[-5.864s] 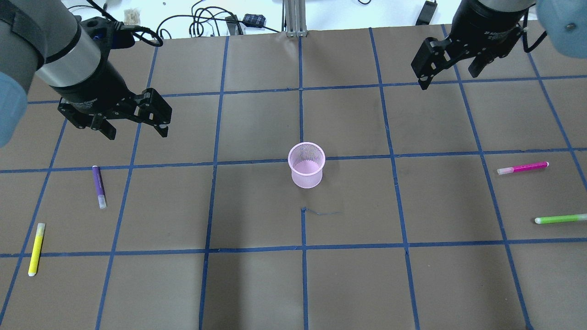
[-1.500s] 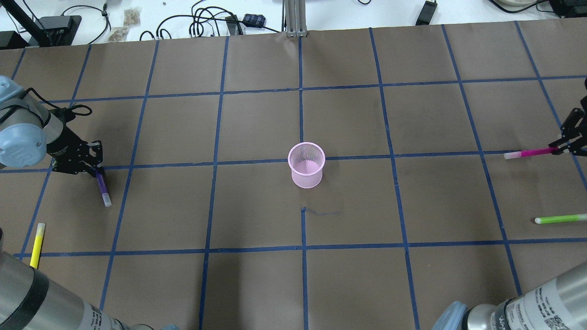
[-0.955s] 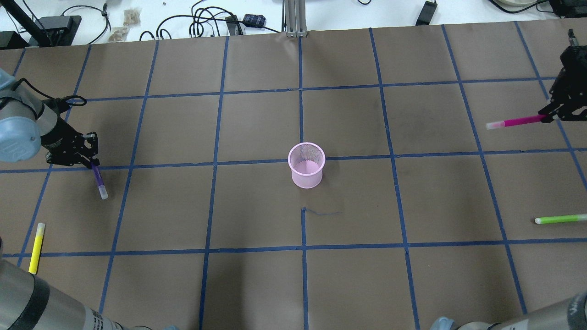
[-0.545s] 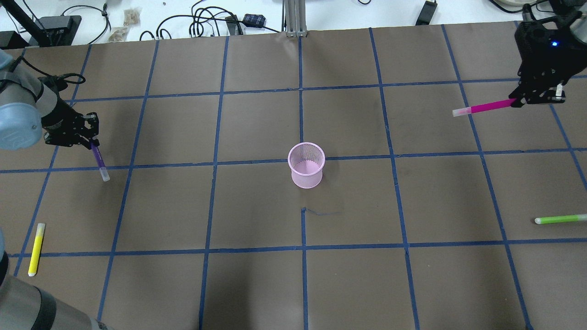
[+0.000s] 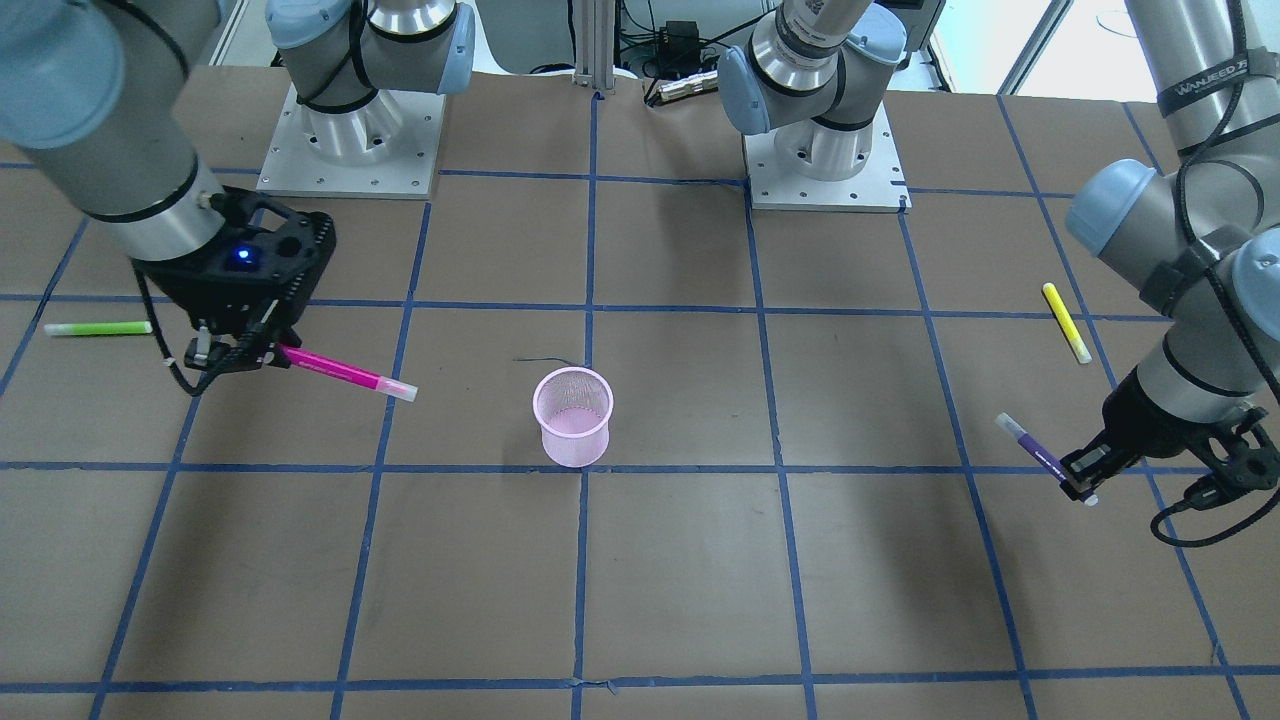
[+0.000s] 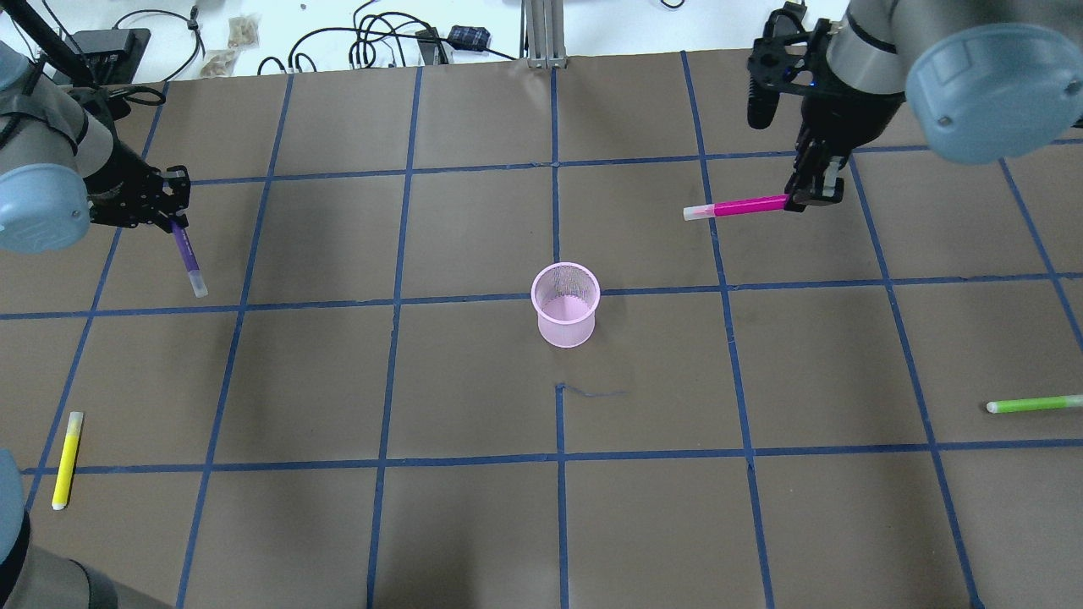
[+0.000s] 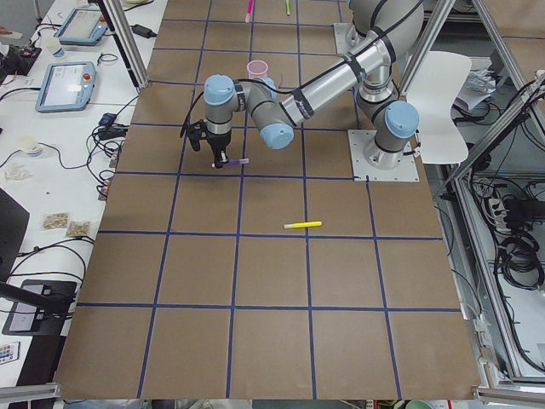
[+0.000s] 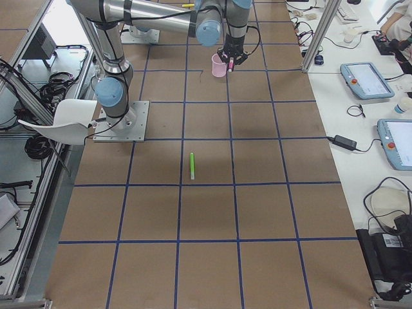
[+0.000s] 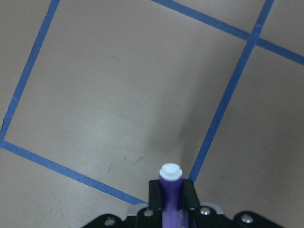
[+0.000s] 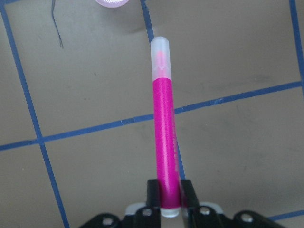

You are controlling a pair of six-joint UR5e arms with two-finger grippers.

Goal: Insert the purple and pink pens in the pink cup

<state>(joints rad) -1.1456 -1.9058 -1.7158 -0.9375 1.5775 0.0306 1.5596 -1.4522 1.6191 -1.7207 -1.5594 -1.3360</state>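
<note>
The pink mesh cup (image 6: 565,304) stands upright at the table's middle; it also shows in the front view (image 5: 572,416). My left gripper (image 6: 172,222) is shut on the purple pen (image 6: 187,257) and holds it above the table at the far left, cap pointing down and outward; the pen also shows in the left wrist view (image 9: 170,194) and the front view (image 5: 1038,456). My right gripper (image 6: 810,200) is shut on the pink pen (image 6: 734,207) and holds it level, cap toward the cup, to the cup's upper right. It also shows in the right wrist view (image 10: 164,128) and the front view (image 5: 345,373).
A yellow pen (image 6: 67,459) lies near the left front edge and a green pen (image 6: 1034,404) lies at the right edge. Cables and small items lie beyond the table's far edge. The brown table has a blue tape grid.
Both arms have lifted their pens higher. The right gripper moved left toward the cup with the pink pen. The left gripper moved a little farther back with the purple pen.
</note>
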